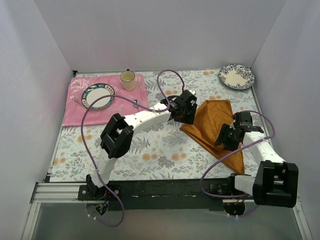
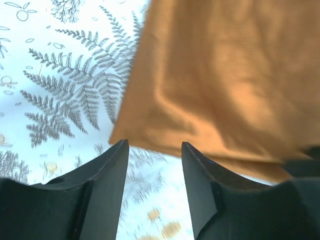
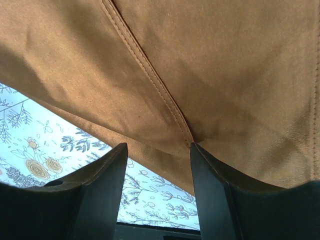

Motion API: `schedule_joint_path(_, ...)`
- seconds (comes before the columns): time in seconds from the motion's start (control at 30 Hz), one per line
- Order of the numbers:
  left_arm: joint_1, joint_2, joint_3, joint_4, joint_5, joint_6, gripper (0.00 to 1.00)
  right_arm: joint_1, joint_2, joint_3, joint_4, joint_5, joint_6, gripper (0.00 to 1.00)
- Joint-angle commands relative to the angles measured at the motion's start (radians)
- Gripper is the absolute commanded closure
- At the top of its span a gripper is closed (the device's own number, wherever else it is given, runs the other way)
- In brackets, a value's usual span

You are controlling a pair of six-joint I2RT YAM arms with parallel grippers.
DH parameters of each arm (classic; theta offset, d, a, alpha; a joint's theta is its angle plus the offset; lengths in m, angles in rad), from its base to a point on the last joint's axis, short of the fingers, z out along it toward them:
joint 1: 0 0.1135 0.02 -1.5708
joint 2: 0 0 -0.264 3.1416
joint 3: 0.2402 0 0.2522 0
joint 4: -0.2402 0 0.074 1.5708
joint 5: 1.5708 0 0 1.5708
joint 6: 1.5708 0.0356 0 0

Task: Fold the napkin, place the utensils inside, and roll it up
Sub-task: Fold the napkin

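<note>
The rust-orange napkin (image 1: 214, 124) lies on the right half of the table, folded into a rough triangle with its point toward the near edge. My left gripper (image 1: 185, 115) hovers at its left corner. In the left wrist view the left gripper (image 2: 154, 144) is open, with the napkin (image 2: 220, 75) edge just past the tips and only tablecloth between them. My right gripper (image 1: 226, 137) is over the napkin's lower right part. It (image 3: 157, 146) is open too, the napkin (image 3: 200, 60) filling the view beyond it, a stitched hem running toward the right fingertip. The utensils are on the pink placemat.
A pink placemat (image 1: 75, 112) at the back left carries a green-rimmed plate (image 1: 98, 96) and a cream cup (image 1: 128, 80). A blue-patterned plate (image 1: 236, 76) sits at the back right. The floral tablecloth (image 1: 150, 150) covers the table, with white walls on three sides.
</note>
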Motion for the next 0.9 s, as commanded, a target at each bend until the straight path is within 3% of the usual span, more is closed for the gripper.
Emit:
schedule_joint_path(0.0, 0.020, -0.248, -0.057, 0.040, 0.123, -0.004, 0.52, -0.007, 0.013, -0.024, 0.036, -0.023, 0.032, 0.39)
schedule_joint_path(0.33, 0.046, -0.369, -0.250, 0.132, 0.231, -0.027, 0.50, 0.005, 0.056, -0.045, 0.116, -0.143, 0.092, 0.58)
schedule_joint_path(0.87, 0.057, -0.348, -0.287, 0.155, 0.297, -0.039, 0.50, 0.217, 0.236, 0.102, 0.183, -0.083, 0.134, 0.57)
